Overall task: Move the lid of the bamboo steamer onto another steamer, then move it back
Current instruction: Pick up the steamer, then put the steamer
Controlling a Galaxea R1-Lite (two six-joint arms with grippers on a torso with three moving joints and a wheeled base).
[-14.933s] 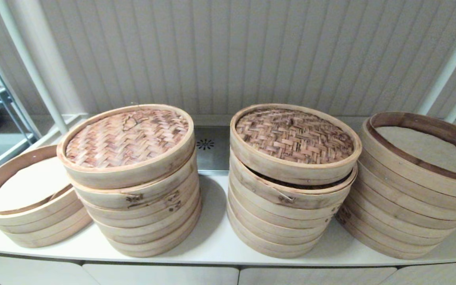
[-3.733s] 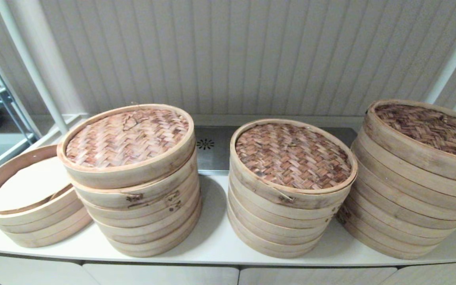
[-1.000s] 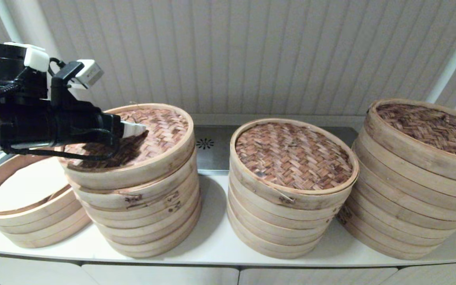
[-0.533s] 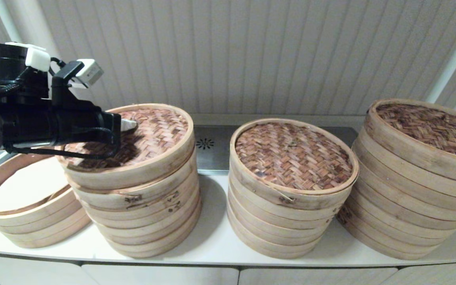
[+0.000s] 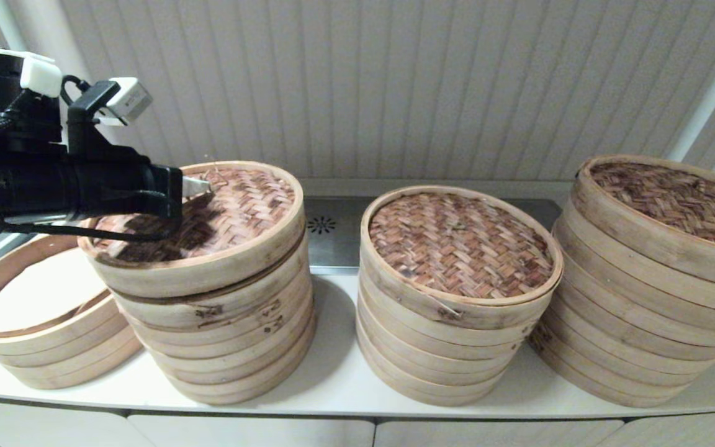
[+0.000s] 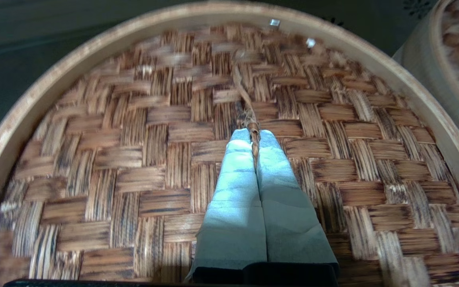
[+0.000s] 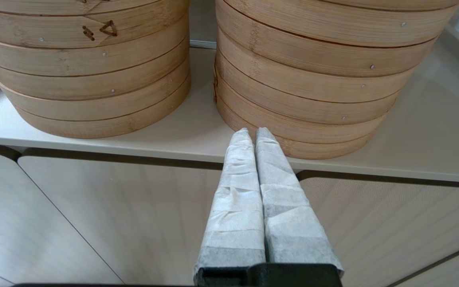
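My left pincer [image 6: 254,137] pinches the lid [image 5: 208,211] by its handle loop [image 6: 253,133], lifting begun; next, carry it to the open steamer [image 5: 28,310]; right pincer [image 7: 252,135] closed, idle.

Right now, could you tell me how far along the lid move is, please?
Done: the left gripper is shut on the twine loop of the bamboo lid. In hand: the lid is tipped up, a dark gap showing under its near rim. Left: carrying it to another steamer, perhaps the open leftmost steamer, then returning it. The right gripper sits parked by the counter front.
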